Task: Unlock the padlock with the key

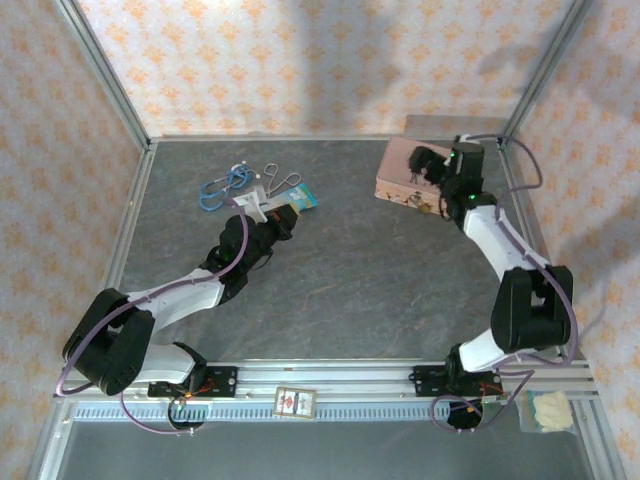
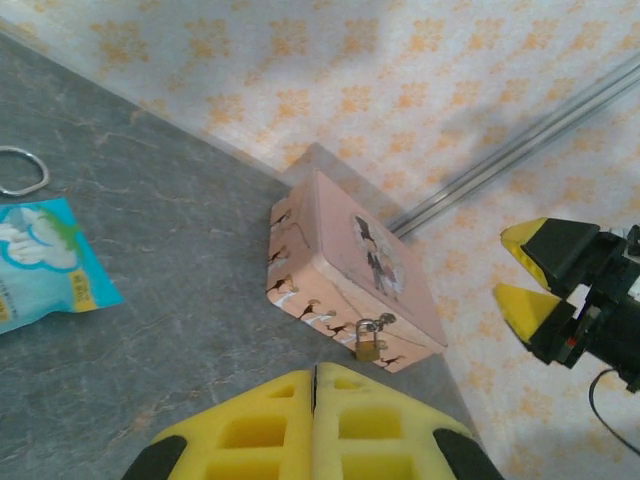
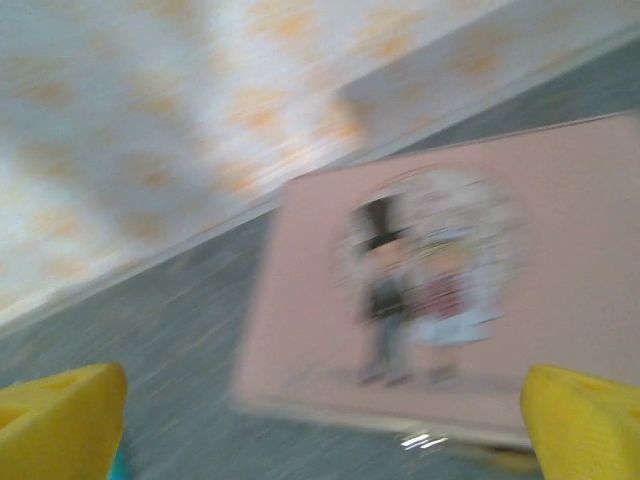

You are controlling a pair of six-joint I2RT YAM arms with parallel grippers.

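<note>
Clenched pad to pad, the left tool (image 2: 315,400) fronts the left wrist view; beyond it the padlock (image 2: 368,340) hangs on the front wall of the pink tin (image 2: 340,250). Right wrist view: right tool (image 3: 320,420) released, fingers wide apart, facing the blurred tin. From above, the tin sits at the far right corner of the counter (image 1: 350,280).

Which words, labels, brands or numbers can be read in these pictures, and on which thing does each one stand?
No text is legible anywhere.
Blue-white card: printed marks, too small to read.
Small card on the front rail: print too small to read.
Pink tin: a picture of figures, no words visible.
Padlock: no marking can be made out.
</note>
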